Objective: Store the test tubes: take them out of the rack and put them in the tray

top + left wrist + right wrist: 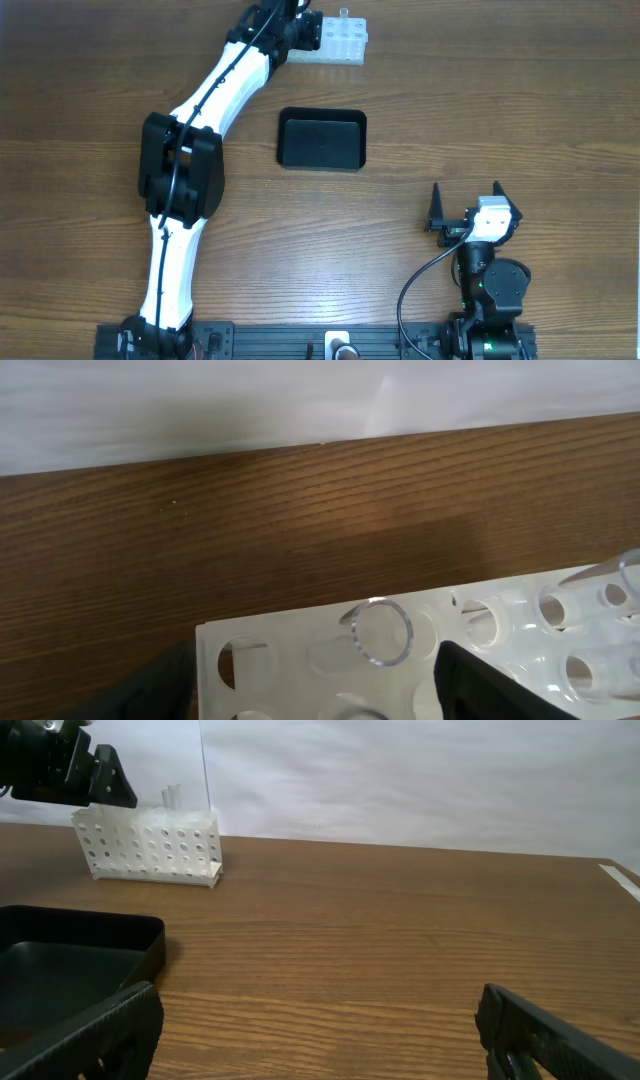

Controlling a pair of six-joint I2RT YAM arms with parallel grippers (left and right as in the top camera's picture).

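Observation:
A white perforated rack (338, 46) stands at the table's far edge. A clear test tube (344, 14) sticks up from its far side. My left gripper (308, 30) is at the rack's left end. In the left wrist view its fingers are spread open on either side of the round rim of a clear tube (380, 632) standing in the rack (300, 650), without touching it. A second tube (626, 565) leans at that view's edge. The black tray (322, 140) lies mid-table. My right gripper (468, 198) rests open and holds nothing, near the front right.
A white wall runs just behind the rack. From the right wrist view, the rack (150, 845) and the left gripper (60, 765) are far off, with the tray (70, 965) closer. Bare wooden table (520, 110) surrounds the tray.

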